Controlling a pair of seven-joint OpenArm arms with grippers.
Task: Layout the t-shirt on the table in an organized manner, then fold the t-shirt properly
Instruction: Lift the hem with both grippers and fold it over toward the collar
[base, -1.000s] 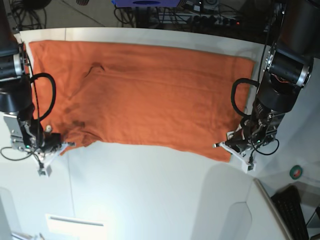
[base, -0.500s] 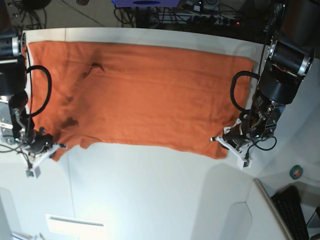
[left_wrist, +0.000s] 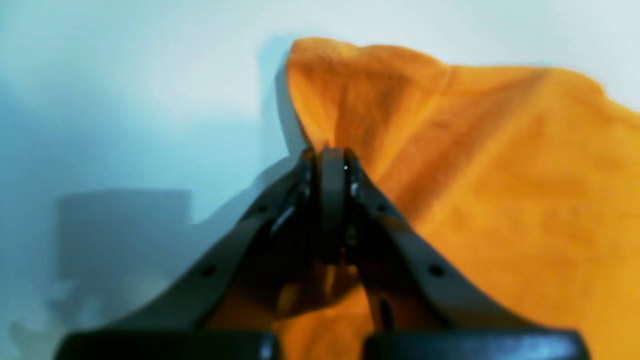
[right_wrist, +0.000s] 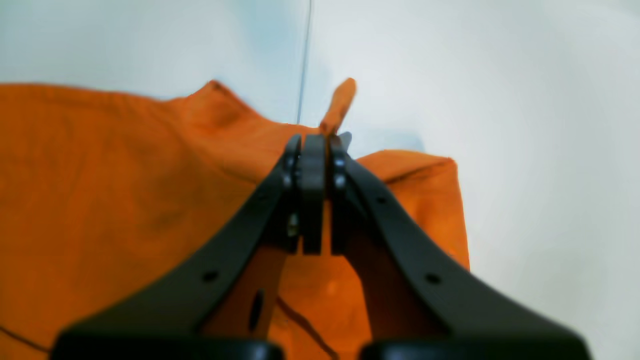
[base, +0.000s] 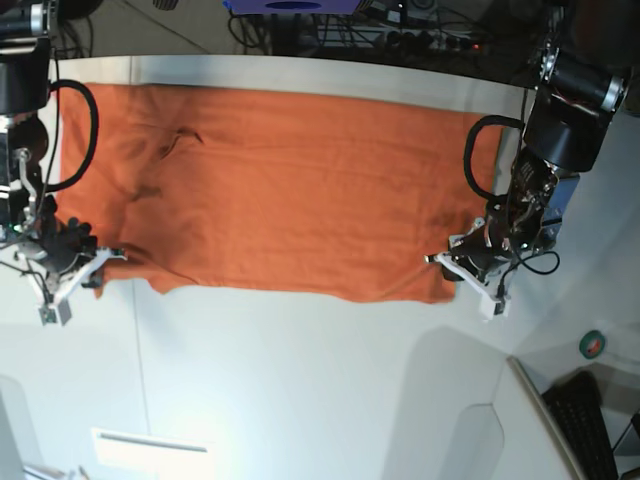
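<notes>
Across the upper half of the frame, the t-shirt (base: 280, 190) lies spread on the table (base: 300, 380) — both grippers (left (base: 447, 262), right (base: 105, 255)) pinching its corners — folding remains.

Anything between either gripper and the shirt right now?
No. Both are shut directly on the t-shirt: left gripper pinches one near corner, right gripper the other. Nothing else lies in between.

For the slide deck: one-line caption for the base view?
Both arms pinch the near corners of the orange t-shirt, spread across the white table.
</notes>
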